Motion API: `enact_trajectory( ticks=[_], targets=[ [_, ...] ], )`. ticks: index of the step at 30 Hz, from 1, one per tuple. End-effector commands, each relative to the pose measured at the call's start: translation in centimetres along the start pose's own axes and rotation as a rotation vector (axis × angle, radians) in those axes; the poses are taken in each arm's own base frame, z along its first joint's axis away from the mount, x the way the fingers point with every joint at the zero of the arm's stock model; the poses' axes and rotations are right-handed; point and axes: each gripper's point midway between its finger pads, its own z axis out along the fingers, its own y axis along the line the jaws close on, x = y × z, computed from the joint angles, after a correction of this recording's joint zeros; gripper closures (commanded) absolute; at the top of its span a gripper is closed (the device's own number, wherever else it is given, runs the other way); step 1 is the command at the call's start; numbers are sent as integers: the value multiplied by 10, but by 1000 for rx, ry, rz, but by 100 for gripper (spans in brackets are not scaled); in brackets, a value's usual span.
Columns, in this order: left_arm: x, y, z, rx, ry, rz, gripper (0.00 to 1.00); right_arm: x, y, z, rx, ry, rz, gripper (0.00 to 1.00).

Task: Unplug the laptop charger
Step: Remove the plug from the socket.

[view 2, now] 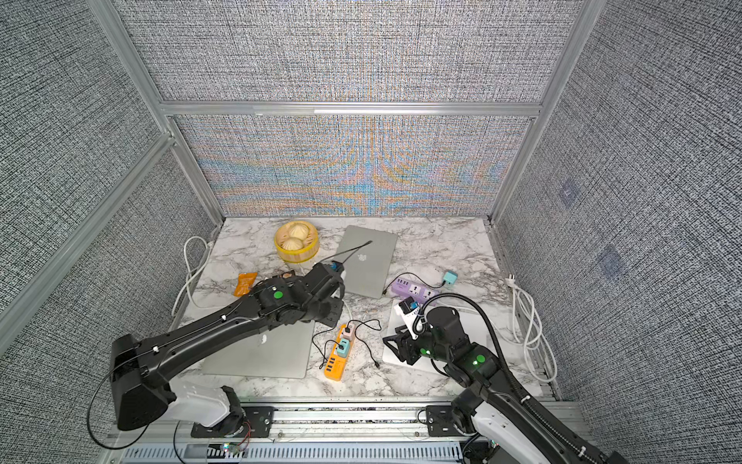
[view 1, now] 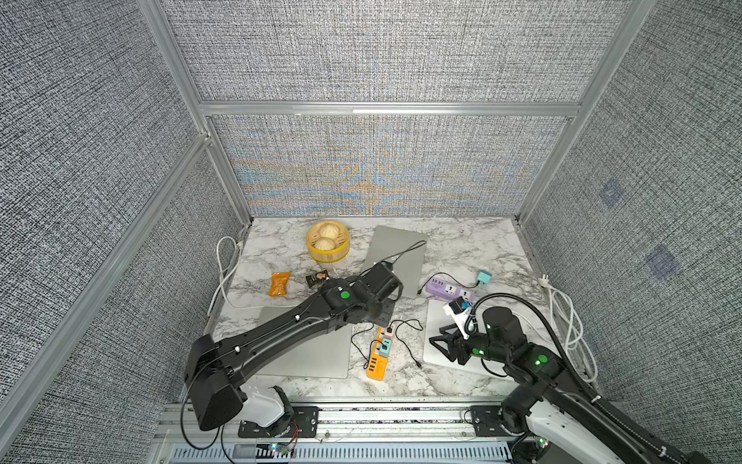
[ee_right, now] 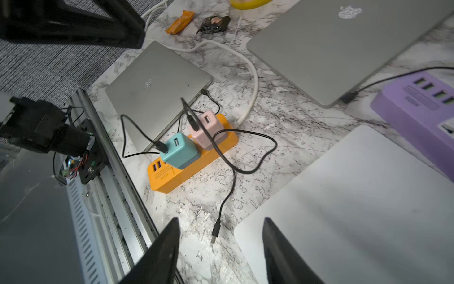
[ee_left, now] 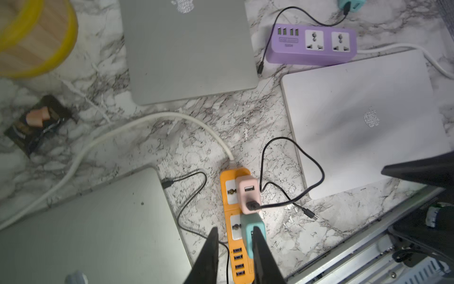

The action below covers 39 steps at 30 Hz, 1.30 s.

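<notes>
A teal charger [ee_left: 247, 221] [ee_right: 178, 150] is plugged into the orange power strip [ee_left: 229, 209] [view 1: 375, 367]. Its black cable runs to the front-left laptop [ee_left: 86, 233] [view 1: 313, 353]. Beside it on the strip sits a pink charger [ee_left: 248, 194], whose cable ends loose on the table. My left gripper [ee_left: 234, 230] hangs above the strip, open by a narrow gap with nothing between its fingers; in both top views the wrist hides them. My right gripper [ee_right: 221, 221] [view 1: 437, 335] is open and empty near the white laptop's [ee_right: 356, 196] front corner.
A third laptop [view 1: 397, 257] lies at the back, with a purple power strip [view 1: 447, 287] and a loose teal charger [view 1: 484, 276] to its right. A yellow steamer [view 1: 327, 241] and two snack packets [view 1: 279, 283] lie at the back left. White cords [view 1: 570, 329] coil by both side walls.
</notes>
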Motion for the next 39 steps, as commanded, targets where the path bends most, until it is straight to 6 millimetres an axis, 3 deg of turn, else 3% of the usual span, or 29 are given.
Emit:
enact_trajectory(
  ticks=[1,4,7,16,26,39],
  targets=[
    [25,11,1,31,66,-210,75,-3,13,9,-6,-11,-161,44],
    [42,22,7,61,63,-290,76,0,26,25,-3,37,-317,43],
    [56,29,14,100,75,-365,78,-4,37,39,-55,40,-341,43],
    [85,27,42,217,171,-449,82,-14,37,78,-82,102,-379,43],
    [102,5,68,313,317,-445,83,-12,18,99,-55,125,-378,42],
    [127,13,88,270,402,-433,75,-15,13,117,-47,80,-405,42]
  ],
)
